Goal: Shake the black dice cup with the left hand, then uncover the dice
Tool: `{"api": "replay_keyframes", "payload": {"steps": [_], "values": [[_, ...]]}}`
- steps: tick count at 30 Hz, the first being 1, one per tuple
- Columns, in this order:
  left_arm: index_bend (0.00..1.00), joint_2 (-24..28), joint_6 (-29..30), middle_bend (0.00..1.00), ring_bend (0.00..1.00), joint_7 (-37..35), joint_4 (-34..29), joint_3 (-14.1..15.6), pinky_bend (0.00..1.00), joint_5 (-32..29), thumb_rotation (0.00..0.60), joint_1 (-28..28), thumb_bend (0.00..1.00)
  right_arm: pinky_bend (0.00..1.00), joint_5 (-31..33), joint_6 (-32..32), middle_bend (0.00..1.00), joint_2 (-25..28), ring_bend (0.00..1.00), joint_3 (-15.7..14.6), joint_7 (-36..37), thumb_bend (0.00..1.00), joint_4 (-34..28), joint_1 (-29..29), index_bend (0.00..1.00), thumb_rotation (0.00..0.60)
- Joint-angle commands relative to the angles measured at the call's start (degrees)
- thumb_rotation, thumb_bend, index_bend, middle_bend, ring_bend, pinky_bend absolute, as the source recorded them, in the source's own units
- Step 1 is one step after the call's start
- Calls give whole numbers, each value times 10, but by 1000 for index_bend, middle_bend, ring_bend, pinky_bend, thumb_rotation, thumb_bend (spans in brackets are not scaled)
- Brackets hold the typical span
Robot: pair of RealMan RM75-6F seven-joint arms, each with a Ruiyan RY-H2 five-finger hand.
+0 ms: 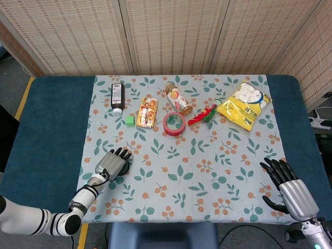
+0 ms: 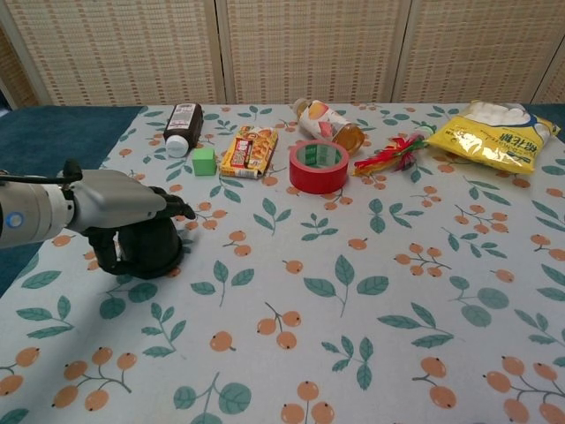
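My left robot hand (image 2: 124, 216): wrapped over the black dice cup (image 2: 152, 247), holding it.
Dice cup: under my palm, standing on the table (image 2: 371, 353).
Red tape roll (image 2: 318, 165): well off to its right, farther back.
My right robot hand (image 1: 290, 189): empty, fingers spread.

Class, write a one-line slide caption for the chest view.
Left hand grips the black dice cup on the floral tablecloth, clutter lined up behind.
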Motion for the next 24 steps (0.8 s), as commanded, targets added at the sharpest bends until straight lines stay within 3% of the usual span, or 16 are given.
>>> {"api": "replay_keyframes", "payload": {"steps": [1, 15, 24], "values": [[0, 1, -7, 0, 0, -10, 7, -2, 201, 17, 600, 7, 349, 0, -1, 1, 0, 0, 0, 0, 1, 166, 0, 0, 0, 600], [0, 31, 11, 0, 0, 4, -30, -2, 190, 23, 600, 13, 323, 0, -1, 0, 0, 1, 0, -1, 2, 167, 0, 0, 0, 600], [29, 25, 38, 0, 0, 8, -22, -1, 191, 48, 600, 29, 325, 0, -6, 0, 0, 3, 0, -4, 3, 166, -1, 0, 0, 600]]}}
